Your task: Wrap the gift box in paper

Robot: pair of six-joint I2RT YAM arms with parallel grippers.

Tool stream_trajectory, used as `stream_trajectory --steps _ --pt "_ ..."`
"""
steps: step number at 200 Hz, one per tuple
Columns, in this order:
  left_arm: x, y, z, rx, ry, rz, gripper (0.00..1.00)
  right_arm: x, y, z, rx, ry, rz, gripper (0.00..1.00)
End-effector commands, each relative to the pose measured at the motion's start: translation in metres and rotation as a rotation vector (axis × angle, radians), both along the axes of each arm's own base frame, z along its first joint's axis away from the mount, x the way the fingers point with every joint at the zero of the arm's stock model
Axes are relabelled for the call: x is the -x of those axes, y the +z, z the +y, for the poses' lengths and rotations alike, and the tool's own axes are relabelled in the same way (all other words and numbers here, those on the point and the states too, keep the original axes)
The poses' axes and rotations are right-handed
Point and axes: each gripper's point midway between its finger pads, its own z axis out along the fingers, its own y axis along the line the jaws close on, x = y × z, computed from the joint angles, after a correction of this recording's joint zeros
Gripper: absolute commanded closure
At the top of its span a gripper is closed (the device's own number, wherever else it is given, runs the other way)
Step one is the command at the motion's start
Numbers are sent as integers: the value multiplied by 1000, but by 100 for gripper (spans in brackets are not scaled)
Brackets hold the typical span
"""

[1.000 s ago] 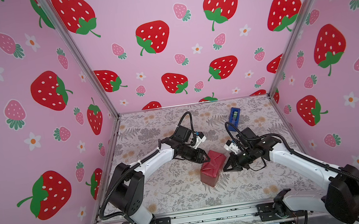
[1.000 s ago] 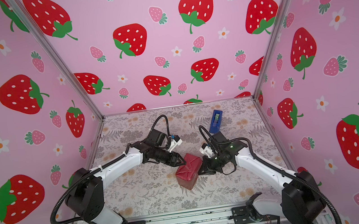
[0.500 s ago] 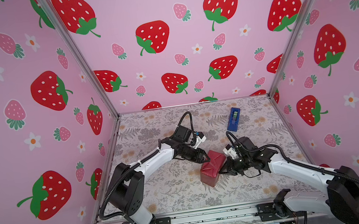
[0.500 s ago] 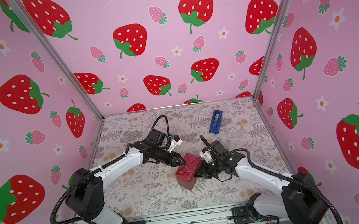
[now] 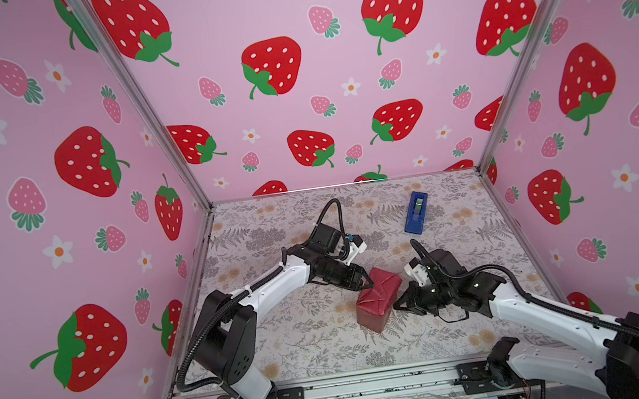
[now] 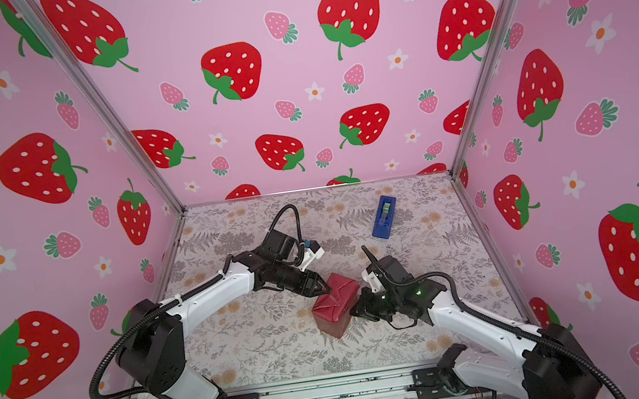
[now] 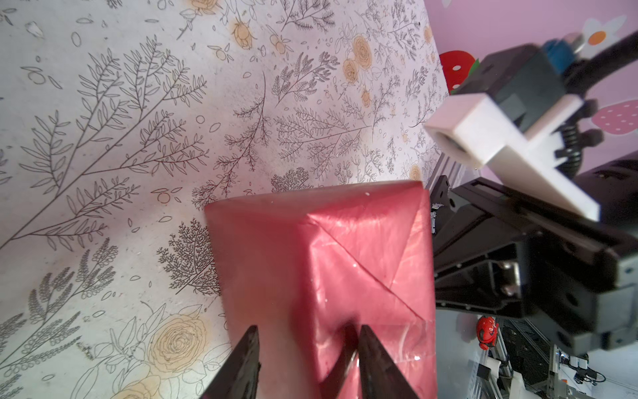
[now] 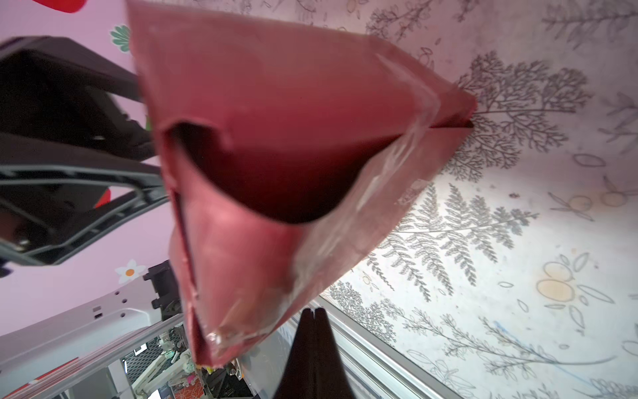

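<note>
a: where's the small cardboard gift box?
b: hidden inside the folded crimson wrapping paper (image 5: 377, 300), mid floral bench (image 5: 286, 339).
a: grippers?
b: left gripper (image 7: 307, 366) parted, one finger on paper. right gripper (image 8: 315, 331) clenched, empty, beside a gaping flap.

Floral table (image 5: 294, 338) carries wrapped gift box (image 5: 377, 300), apparently tape dispenser (image 5: 416, 213).

Gift box (image 6: 336, 305) fully covered in red paper (image 6: 340, 290), mid-table. Left gripper (image 6: 321, 288) at its top edge, right gripper (image 6: 355, 311) just beside it. Blue tape dispenser (image 6: 384, 217) behind, well apart.
</note>
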Motion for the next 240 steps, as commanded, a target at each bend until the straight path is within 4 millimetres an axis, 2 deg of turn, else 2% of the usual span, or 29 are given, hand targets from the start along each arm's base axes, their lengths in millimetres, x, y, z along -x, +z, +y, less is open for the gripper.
stream_trajectory --steps 1,35,112,177,195,240 --pt "15 -33 20 -156 -1 69 53 0 12 9 -77 -20 12 100" --pt "16 -33 20 -156 -2 71 53 -1 17 19 -100 -2 10 100" --pt "16 -31 23 -160 12 54 53 1 -9 27 -86 3 41 100" --pt "2 -2 25 -149 77 -35 48 6 -35 -2 26 -52 55 100" --pt "-4 12 25 -146 99 -69 45 1 -33 -14 41 -77 36 100" --pt "-8 52 26 -140 136 -147 35 -20 -15 -41 54 -136 -37 100"
